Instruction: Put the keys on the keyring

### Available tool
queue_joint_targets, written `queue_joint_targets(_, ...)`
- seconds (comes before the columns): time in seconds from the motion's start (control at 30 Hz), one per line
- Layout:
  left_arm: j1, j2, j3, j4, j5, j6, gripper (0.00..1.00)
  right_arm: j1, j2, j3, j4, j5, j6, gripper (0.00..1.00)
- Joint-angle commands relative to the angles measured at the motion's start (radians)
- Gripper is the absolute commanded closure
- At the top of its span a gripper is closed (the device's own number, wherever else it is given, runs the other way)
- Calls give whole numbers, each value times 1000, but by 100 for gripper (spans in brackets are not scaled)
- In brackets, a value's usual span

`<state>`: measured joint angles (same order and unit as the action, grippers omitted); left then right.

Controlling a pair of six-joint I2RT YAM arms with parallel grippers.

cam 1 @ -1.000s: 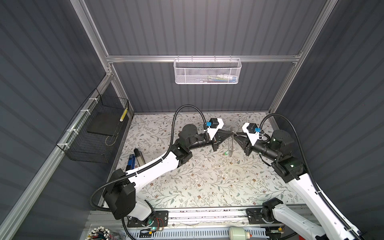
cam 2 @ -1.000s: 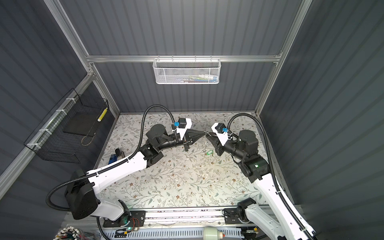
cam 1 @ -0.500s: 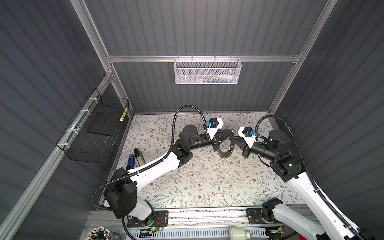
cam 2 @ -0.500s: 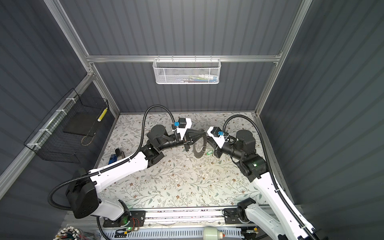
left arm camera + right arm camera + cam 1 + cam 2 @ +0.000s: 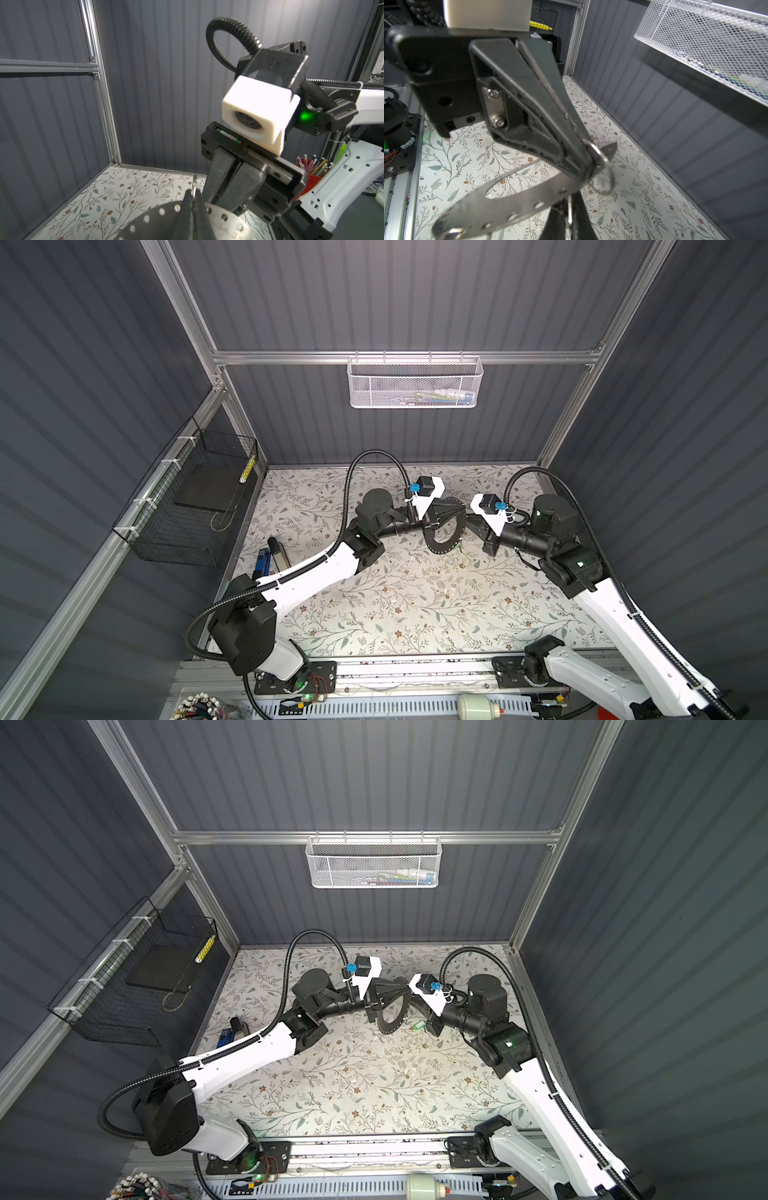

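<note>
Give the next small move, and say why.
Probably open the left gripper, leaving the keyring with the right gripper: both are shut on it in mid-air, neither holds a key, and the green key tag lies on the table below.

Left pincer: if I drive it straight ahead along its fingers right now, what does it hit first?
Most likely the right pincer: its shut fingers sit just past the left pincer's tips, at the rim of the keyring both grip. Depth is unclear.
</note>
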<state>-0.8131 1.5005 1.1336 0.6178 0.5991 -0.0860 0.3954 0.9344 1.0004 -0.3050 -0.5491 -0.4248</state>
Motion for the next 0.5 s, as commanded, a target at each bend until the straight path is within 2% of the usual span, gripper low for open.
queue_joint_targets(0.0, 12, -42, 25, -97, 66, 76, 100, -1, -5, 53, -78, -3, -29, 100)
queue_joint_targets(0.2, 12, -68, 67, -299, 79, 201, 100, -15, -22, 73, -130, 28, -26, 100)
queue_joint_targets(0.47, 12, -77, 86, -413, 69, 277, 100, -16, -19, 99, -167, 35, -56, 100)
